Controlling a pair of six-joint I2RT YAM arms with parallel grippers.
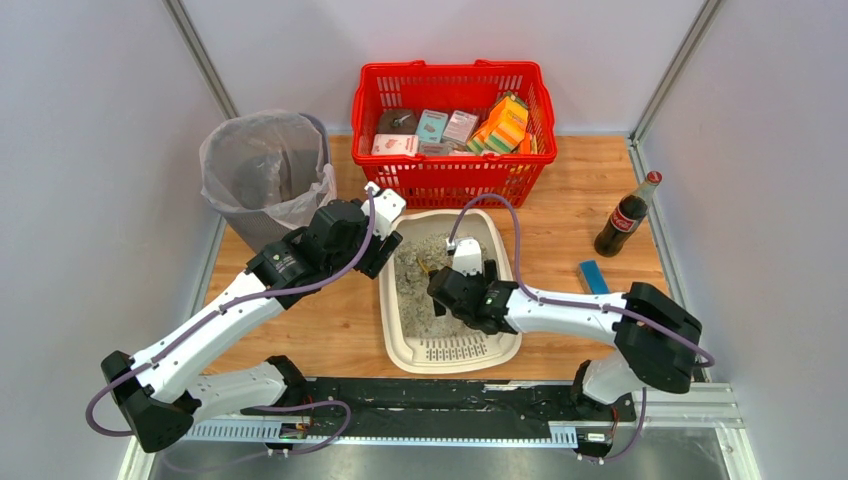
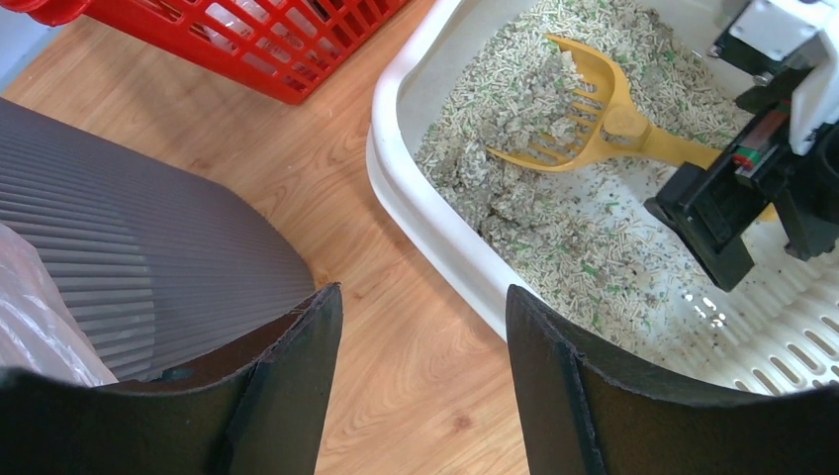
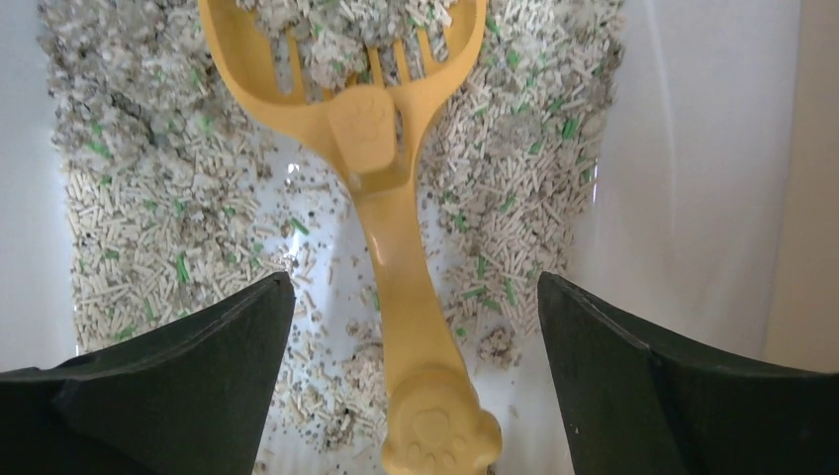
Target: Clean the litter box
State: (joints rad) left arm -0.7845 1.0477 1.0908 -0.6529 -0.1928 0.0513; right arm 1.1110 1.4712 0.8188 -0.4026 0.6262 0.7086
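**A:** Status?

**B:** The litter box (image 1: 388, 310) sits mid-tabletop (image 1: 330, 330), just near of the red basket (image 1: 450, 180), with its grate end toward me. The yellow scoop (image 3: 396, 247) lies inside it. Its slotted head is loaded with grey clumps and the handle points at the grate. My right hand (image 3: 414, 287) is wide, with a jaw on each side of the handle, touching nothing.

**A:** Left?

**B:** My left hand (image 2: 423, 297) is also wide and empty, over bare wood between the grey bin (image 1: 265, 170) and the tray's left rim.

**A:** What worries you?

**B:** Three things.
- **Grip:** The handle is thin and lies flat on the tray floor. If I close too low, the fingertips scrape plastic and shove the tray. If I close off-centre, the handle rolls and the head dumps its load back.
- **Lever arm:** I'm lined up near the paw end, so it's a long lever. I'd expect the loaded head to droop once it's lifted.
- **Route:** The path to the bin crosses the rim and open tabletop, so any tilt there scatters clumps. My left arm is also parked right in that path.

**A:** The bag?

**B:** It's loose at the mouth, so the scoop edge could snag it.
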